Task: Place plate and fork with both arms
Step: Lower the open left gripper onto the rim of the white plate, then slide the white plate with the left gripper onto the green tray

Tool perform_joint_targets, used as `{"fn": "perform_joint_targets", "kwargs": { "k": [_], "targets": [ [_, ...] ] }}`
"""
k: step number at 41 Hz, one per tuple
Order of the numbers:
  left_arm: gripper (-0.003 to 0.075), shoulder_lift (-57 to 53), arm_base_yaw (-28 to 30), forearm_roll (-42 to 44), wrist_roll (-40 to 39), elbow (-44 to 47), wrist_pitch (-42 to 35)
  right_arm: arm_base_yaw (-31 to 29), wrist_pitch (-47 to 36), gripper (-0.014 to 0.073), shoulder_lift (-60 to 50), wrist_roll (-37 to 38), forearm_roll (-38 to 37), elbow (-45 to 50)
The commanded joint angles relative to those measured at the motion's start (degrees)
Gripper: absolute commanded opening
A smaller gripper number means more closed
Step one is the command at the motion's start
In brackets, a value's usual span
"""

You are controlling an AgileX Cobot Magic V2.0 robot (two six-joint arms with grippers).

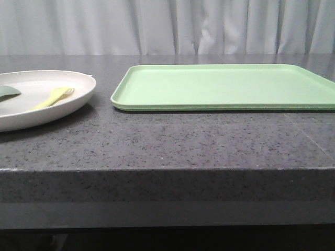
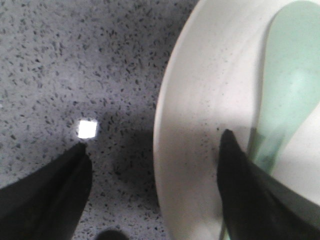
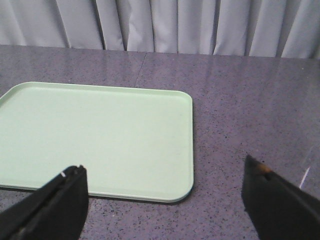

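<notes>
The cream-white plate (image 1: 31, 112) lies on the counter at the far left of the front view. The pale-yellow fork (image 1: 52, 98) lies in it, beside a grey-green spoon-like utensil (image 1: 8, 92). In the left wrist view my left gripper (image 2: 155, 145) is open and straddles the plate's rim (image 2: 185, 150): one finger over the counter, one over the plate's inside next to the grey-green utensil (image 2: 287, 95). The fork does not show there. My right gripper (image 3: 165, 175) is open and empty, above the counter near a corner of the green tray. Neither gripper shows in the front view.
A rectangular light-green tray (image 1: 225, 86) lies on the counter right of the plate; it also shows in the right wrist view (image 3: 95, 135). The dark speckled counter (image 1: 167, 141) has its front edge near the camera. Grey curtains hang behind.
</notes>
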Motion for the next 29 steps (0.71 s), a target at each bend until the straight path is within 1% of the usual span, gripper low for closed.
{"fn": "perform_joint_targets", "kwargs": {
  "k": [1, 3, 5, 8, 11, 14, 20, 23, 29],
  "targets": [
    [0.0503, -1.7, -0.2, -0.3, -0.2, -1.9, -1.6, 0.0, -4.7, 0.0643, 0.6, -0.2, 0.1, -2.2],
    [0.0501, -1.7, -0.2, -0.3, -0.2, -1.9, -1.6, 0.0, -4.7, 0.0643, 0.6, -0.2, 0.1, -2.2],
    [0.048, -1.7, -0.2, -0.3, -0.2, -1.9, -1.6, 0.0, -4.7, 0.0643, 0.6, -0.2, 0.1, -2.2],
    [0.0422, -1.7, -0.2, -0.3, -0.2, -1.9, -1.6, 0.0, -4.7, 0.0643, 0.6, -0.2, 0.1, -2.2],
    [0.0341, -1.7, -0.2, -0.3, -0.2, -1.9, -1.6, 0.0, -4.7, 0.0643, 0.6, -0.2, 0.1, -2.2],
    [0.0237, -1.7, -0.2, -0.3, -0.2, -1.9, -1.8, 0.0, -4.7, 0.0643, 0.6, -0.2, 0.1, -2.2],
    [0.0052, -1.7, -0.2, -0.3, -0.2, -1.9, -2.0, 0.0, -4.7, 0.0643, 0.6, -0.2, 0.1, -2.2],
    [-0.0018, -1.7, -0.2, -0.3, -0.2, -1.9, -2.0, 0.0, -4.7, 0.0643, 0.6, -0.2, 0.1, -2.2],
    [-0.0018, -1.7, 0.0, -1.5, -0.2, -2.1, -2.3, 0.0, -4.6, 0.0643, 0.6, -0.2, 0.1, -2.2]
  ]
}}
